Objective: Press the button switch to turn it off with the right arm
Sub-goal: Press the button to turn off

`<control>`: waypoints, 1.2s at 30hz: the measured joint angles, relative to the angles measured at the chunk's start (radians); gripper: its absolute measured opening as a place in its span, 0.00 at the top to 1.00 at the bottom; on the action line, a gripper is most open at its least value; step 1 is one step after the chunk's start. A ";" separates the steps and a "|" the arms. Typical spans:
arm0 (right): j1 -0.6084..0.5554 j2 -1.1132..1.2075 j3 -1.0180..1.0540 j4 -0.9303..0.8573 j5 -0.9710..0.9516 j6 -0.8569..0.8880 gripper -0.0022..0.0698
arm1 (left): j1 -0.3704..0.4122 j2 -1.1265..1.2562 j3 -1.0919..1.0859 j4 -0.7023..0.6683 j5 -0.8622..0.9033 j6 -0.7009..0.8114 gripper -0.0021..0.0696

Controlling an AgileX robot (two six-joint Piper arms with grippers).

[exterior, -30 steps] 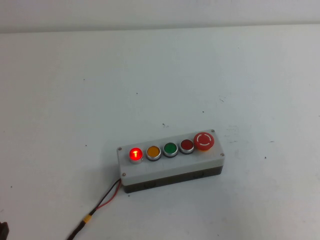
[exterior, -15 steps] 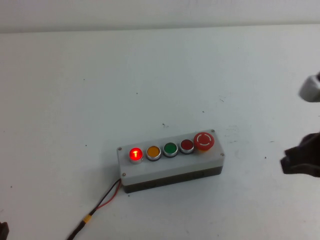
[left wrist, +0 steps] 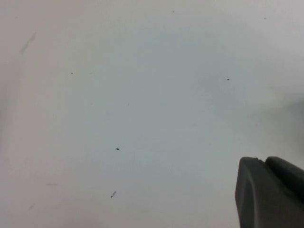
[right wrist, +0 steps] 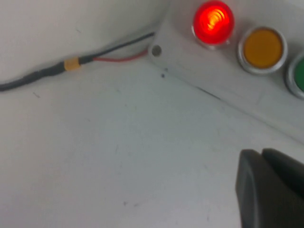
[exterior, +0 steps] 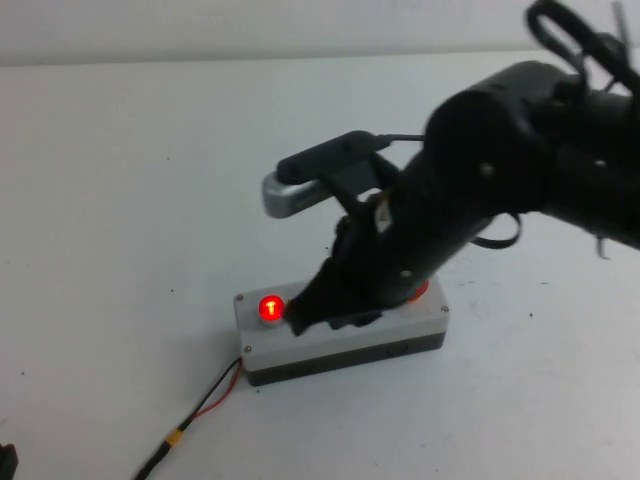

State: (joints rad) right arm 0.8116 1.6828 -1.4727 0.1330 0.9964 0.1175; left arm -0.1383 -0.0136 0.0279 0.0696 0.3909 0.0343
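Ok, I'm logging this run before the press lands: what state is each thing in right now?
button switch: lit red, not yet pressed.
amber button: unlit.
green button: unlit, partly cut off in the right wrist view.
grey box: flat on the table, red and black wires attached.
right gripper: low over the button row, beside the switch.
left gripper: parked above bare table.

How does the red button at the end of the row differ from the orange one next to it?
In the right wrist view the red button is glowing, while the orange button is unlit. Red sits at the box's cable end; orange is one place inward. Both are round with silver rings. The right hand is just beside the red button; the left hand is over bare table.
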 joint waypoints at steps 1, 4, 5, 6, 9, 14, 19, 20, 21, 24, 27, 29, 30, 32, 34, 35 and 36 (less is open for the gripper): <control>0.013 0.035 -0.038 -0.009 0.000 0.000 0.99 | 0.000 0.000 0.000 0.000 0.000 0.000 0.97; 0.035 0.131 -0.132 -0.020 0.002 0.000 0.99 | 0.000 0.000 0.000 0.000 0.000 0.000 0.97; 0.037 0.159 -0.161 -0.022 0.002 0.000 0.99 | 0.000 0.000 0.000 0.000 0.000 0.000 0.97; 0.037 0.179 -0.182 -0.024 0.002 0.000 0.99 | 0.000 0.000 0.000 0.000 0.000 0.000 0.97; 0.039 0.235 -0.244 -0.031 0.002 0.000 0.99 | 0.000 0.000 0.000 0.000 0.000 0.000 0.97; 0.039 0.297 -0.300 -0.047 0.002 0.000 0.99 | 0.000 0.000 0.000 0.000 0.000 0.000 0.97; 0.039 0.328 -0.317 -0.051 -0.004 0.000 0.99 | 0.000 0.000 0.000 0.000 0.000 0.000 0.97; 0.039 0.333 -0.317 -0.053 -0.006 0.000 0.99 | 0.000 0.000 0.000 0.000 0.000 0.000 0.97; 0.039 0.335 -0.317 -0.053 -0.007 0.000 0.99 | 0.000 0.000 0.000 0.000 0.000 0.000 0.97; 0.039 0.337 -0.317 -0.053 -0.010 0.000 0.99 | 0.000 0.000 0.000 0.000 0.000 0.000 0.97; 0.039 0.337 -0.321 -0.053 -0.012 0.000 0.99 | 0.000 0.000 0.000 0.000 0.000 0.000 0.97; 0.039 0.337 -0.326 -0.053 -0.014 0.000 0.99 | 0.000 0.000 0.000 0.000 0.000 0.000 0.97; 0.039 0.337 -0.327 -0.055 -0.016 0.000 0.99 | 0.000 0.000 0.000 0.000 0.000 0.000 0.97; 0.039 0.341 -0.327 -0.055 -0.019 0.000 0.99 | 0.000 0.000 0.000 0.000 0.000 0.000 0.97; 0.039 0.350 -0.327 -0.055 -0.019 0.000 0.99 | 0.000 0.000 0.000 0.000 0.000 0.000 0.97; 0.039 0.354 -0.327 -0.055 -0.019 0.000 0.99 | 0.000 0.000 0.000 0.000 0.000 0.000 0.97; 0.039 0.354 -0.327 -0.055 -0.021 0.000 0.99 | 0.000 0.000 0.000 0.000 0.000 0.000 0.97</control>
State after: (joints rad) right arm 0.8505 2.0367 -1.8002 0.0782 0.9758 0.1175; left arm -0.1383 -0.0136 0.0279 0.0696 0.3909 0.0343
